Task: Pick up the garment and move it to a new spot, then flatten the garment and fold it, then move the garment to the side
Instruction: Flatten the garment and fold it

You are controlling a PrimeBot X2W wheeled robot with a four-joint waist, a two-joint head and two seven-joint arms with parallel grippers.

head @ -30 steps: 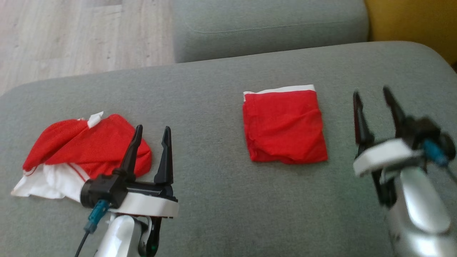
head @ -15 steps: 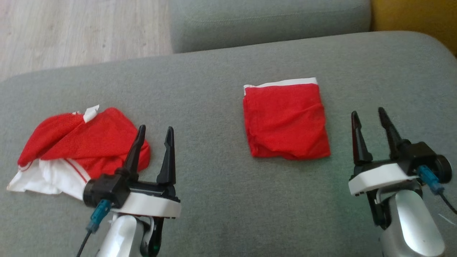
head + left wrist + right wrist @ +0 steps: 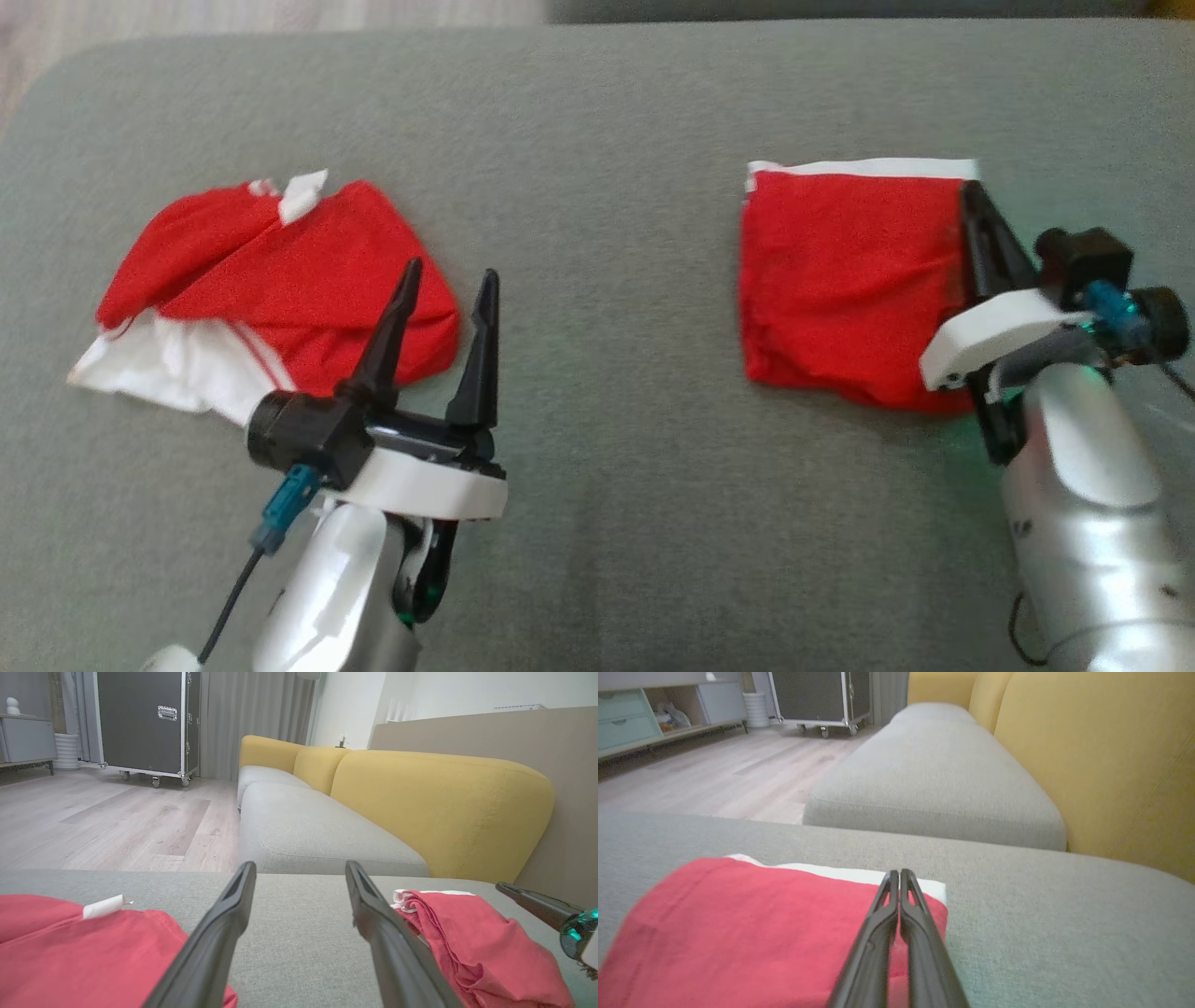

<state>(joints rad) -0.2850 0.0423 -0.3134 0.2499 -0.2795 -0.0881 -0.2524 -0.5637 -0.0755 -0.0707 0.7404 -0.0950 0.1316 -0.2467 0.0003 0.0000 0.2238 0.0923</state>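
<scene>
Grey sofa cushion (image 3: 607,187), bearing: folded red garment (image 3: 840,280) at right, right gripper (image 3: 971,189) closed tight along its right edge, pinched cloth not discernible; crumpled red-and-white garment (image 3: 280,271) at left, left gripper (image 3: 452,271) spread wide at its right end, holding nothing.

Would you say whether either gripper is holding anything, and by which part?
Nothing looks held. The left gripper stands open; the right gripper is shut with no cloth between its fingers, over the right edge of the folded garment.
</scene>
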